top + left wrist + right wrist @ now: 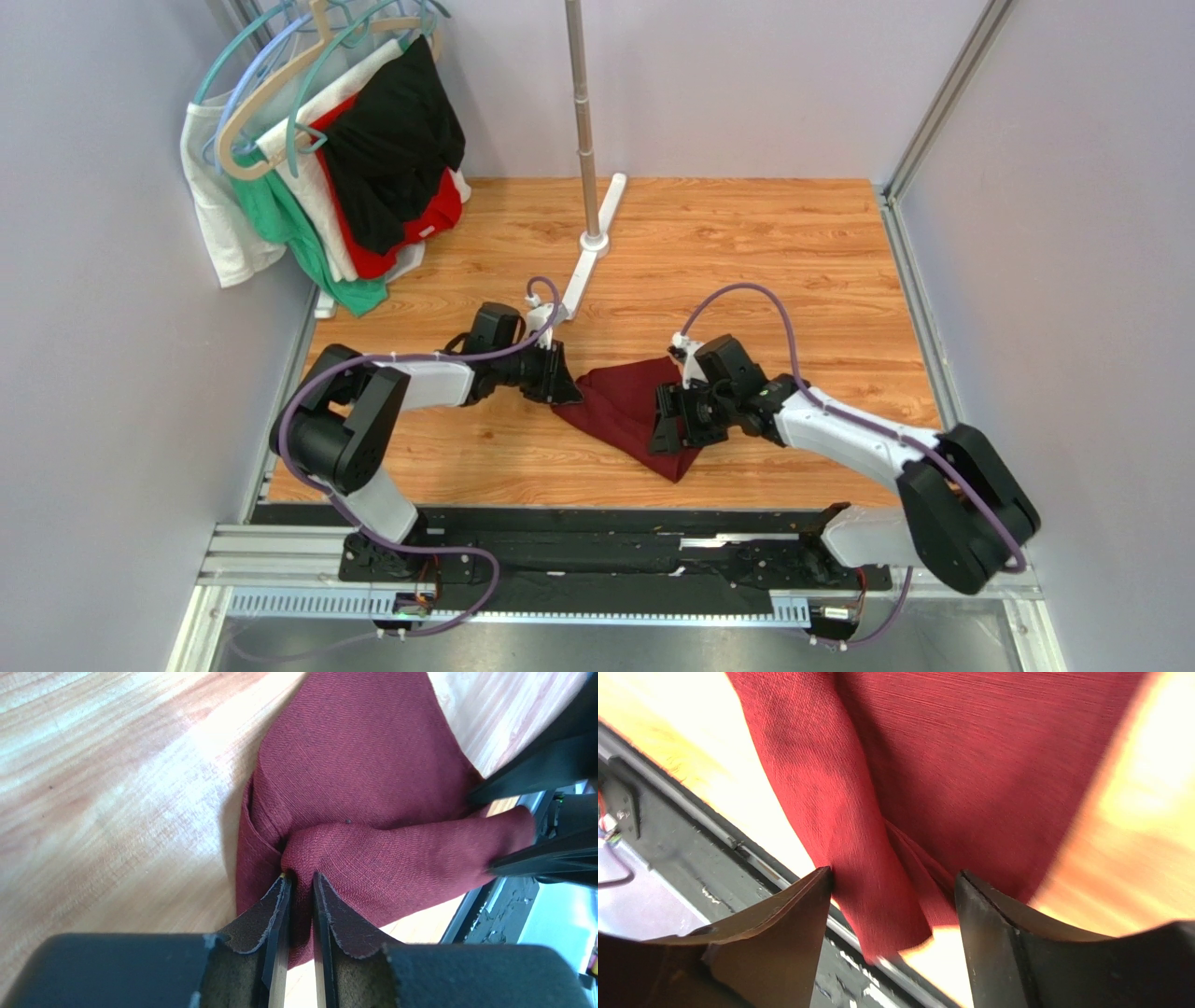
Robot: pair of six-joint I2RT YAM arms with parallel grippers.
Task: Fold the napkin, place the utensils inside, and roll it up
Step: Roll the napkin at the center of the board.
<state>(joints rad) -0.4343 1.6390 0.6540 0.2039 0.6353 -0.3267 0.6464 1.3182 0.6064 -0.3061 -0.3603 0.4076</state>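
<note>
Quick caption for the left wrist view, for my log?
Left gripper pinches a bunched fold of the maroon napkin on the wooden table; right gripper straddles its far end.

Bare wood [730, 266] separates the napkin [631, 406] from the pole base [595, 241] behind, seemingly passable.

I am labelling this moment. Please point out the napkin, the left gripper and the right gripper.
napkin [627, 402], top view, middle of the maroon cloth.
left gripper [300, 882], left wrist view, midway between its closed fingertips.
right gripper [892, 882], right wrist view, midway between its spread fingertips.
</note>
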